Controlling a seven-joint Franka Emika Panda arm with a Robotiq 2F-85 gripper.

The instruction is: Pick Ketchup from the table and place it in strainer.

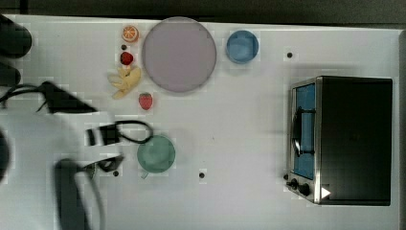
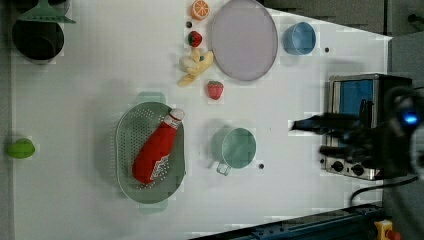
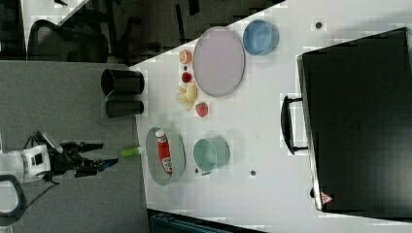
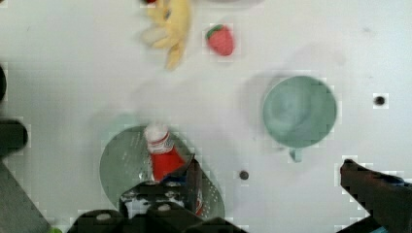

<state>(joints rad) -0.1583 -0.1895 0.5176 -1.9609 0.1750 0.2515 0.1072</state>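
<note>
Hovering hand (image 4: 272,189) spread wide, holding nothing.

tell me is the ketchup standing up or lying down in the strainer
Lying down. The ketchup bottle rests on its side across the strainer's perforated bottom, white cap pointing toward the strawberry.

Ketchup (image 2: 156,152) label: I could read no words on it.
Toaster oven (image 1: 352,139): I read no lettering either.
</note>
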